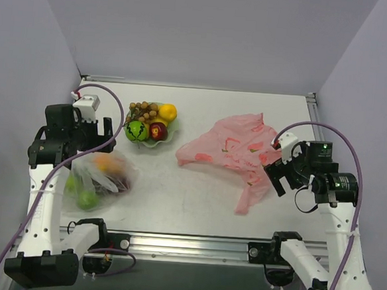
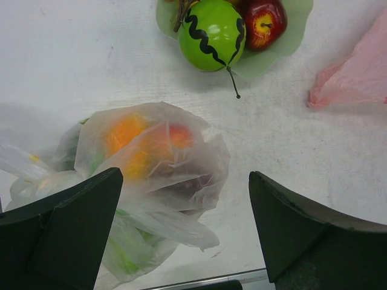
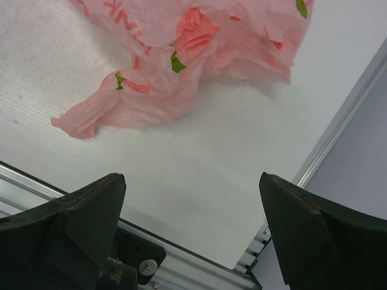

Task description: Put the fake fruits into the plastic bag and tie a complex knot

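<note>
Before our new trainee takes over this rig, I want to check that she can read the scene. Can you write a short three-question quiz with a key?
1. True or false: the fake fruits are already inside the pink plastic bag.
2. What do the fake fruits rest on? A. a pale green dish; B. a wooden crate; C. the pink plastic bag.
3. Fill in: the left gripper and the right gripper are both ___, holding nothing.
Key: 1 false; 2 A; 3 open.
</note>
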